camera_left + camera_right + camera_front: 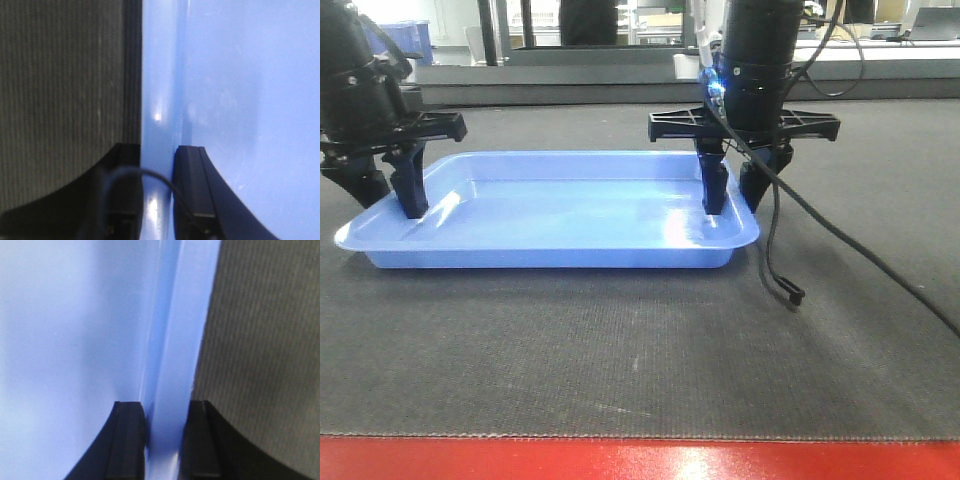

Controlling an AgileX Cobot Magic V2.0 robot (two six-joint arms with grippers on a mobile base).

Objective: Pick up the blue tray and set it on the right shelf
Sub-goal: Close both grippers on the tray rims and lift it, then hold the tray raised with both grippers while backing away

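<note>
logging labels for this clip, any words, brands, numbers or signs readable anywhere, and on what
No text can be read in any view.
blue tray: plain, no label.
left tool and right tool: plain black, no brand shows.
blue bin far behind: too small and blurred to read anything.

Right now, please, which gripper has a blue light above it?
The right gripper, at the blue tray's right rim: a blue light glows above it, none above the left gripper.

Light-blue tray (570, 210), ribbed dark-grey mat (620, 350)
</note>
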